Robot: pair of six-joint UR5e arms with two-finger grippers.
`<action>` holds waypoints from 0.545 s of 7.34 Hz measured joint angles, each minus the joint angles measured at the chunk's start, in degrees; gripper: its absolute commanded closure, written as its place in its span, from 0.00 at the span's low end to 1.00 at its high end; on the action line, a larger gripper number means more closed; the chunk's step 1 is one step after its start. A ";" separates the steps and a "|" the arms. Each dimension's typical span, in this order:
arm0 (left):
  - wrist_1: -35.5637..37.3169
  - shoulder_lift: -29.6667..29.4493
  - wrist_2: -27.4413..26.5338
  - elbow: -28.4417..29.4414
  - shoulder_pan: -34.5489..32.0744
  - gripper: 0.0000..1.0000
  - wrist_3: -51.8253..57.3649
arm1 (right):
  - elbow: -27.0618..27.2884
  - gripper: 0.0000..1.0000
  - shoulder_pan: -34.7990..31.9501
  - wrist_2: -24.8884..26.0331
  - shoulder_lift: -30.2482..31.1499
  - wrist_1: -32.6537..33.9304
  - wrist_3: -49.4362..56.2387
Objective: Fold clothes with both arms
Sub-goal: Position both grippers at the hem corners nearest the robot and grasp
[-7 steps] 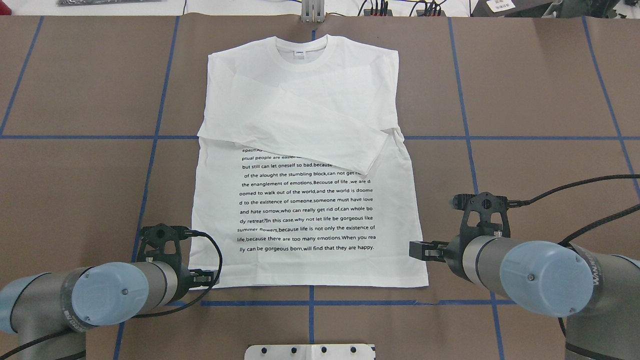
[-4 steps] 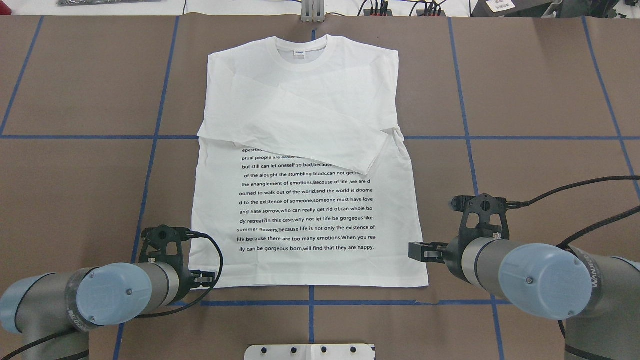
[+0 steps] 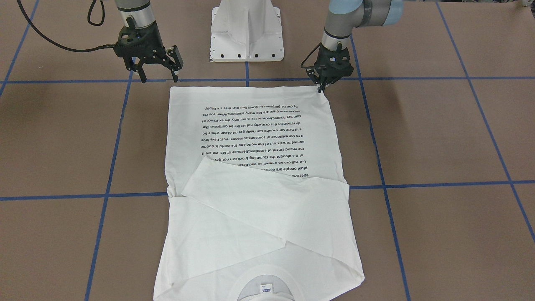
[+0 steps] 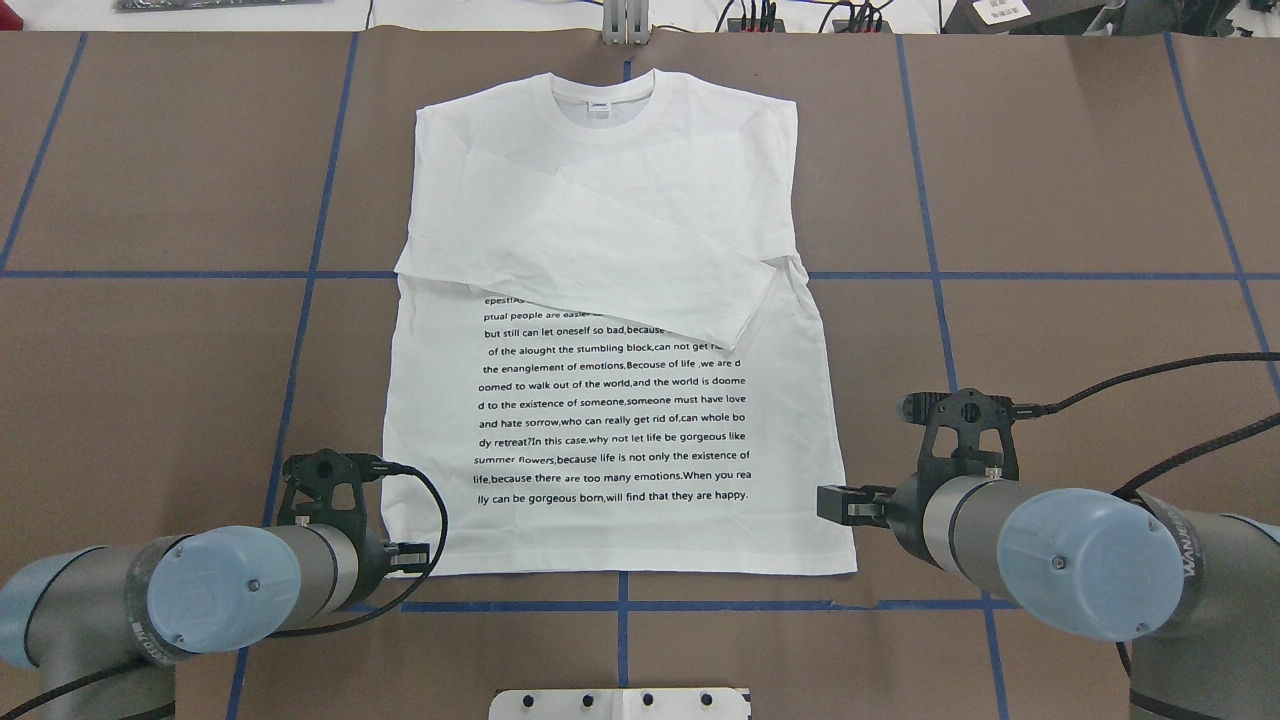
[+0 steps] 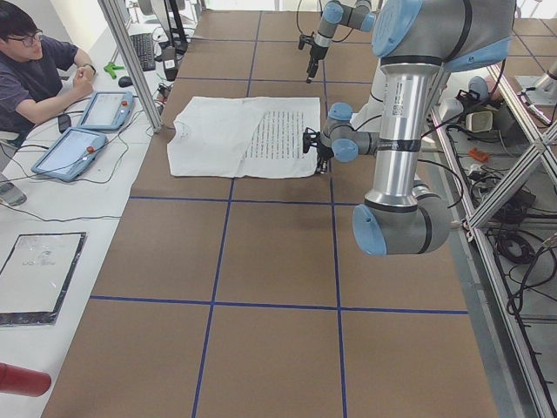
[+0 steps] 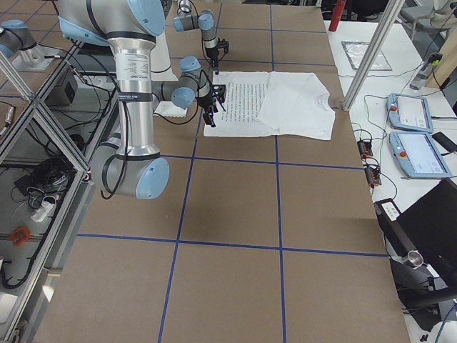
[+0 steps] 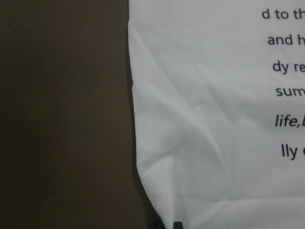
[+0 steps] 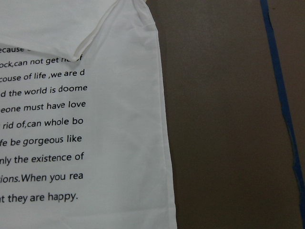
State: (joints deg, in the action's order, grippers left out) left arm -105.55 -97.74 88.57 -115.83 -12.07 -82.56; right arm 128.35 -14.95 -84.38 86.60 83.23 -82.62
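White cotton T-shirt (image 3: 259,217), smooth: collar cut off by the frame, folded sleeves hide the upper print. My left fingers (image 3: 321,86) are clenched at the hem corner, catch unclear. My right fingers (image 3: 142,74) are spread and empty.

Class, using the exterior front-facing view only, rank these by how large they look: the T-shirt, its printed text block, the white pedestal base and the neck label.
1. T-shirt
2. printed text block
3. white pedestal base, though the top edge crops it
4. neck label
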 measured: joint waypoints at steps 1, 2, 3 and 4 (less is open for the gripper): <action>0.22 0.16 0.11 -1.38 -0.05 1.00 0.12 | 0.00 0.00 0.15 0.10 0.31 -0.08 -0.06; 0.33 0.09 0.20 -2.19 -0.05 1.00 0.17 | -0.04 0.00 0.50 0.34 0.95 -0.32 -0.37; 0.31 -0.37 0.28 -2.55 0.02 1.00 0.15 | -0.15 0.00 1.17 0.61 2.12 -1.64 -1.21; 0.21 -1.09 0.23 -2.77 0.05 1.00 0.07 | -0.69 0.03 2.16 1.18 4.45 -5.94 -2.21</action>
State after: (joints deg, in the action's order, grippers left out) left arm -105.34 -98.84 88.81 -118.60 -12.03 -82.49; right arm 127.66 -12.79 -83.20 91.05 77.30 -84.83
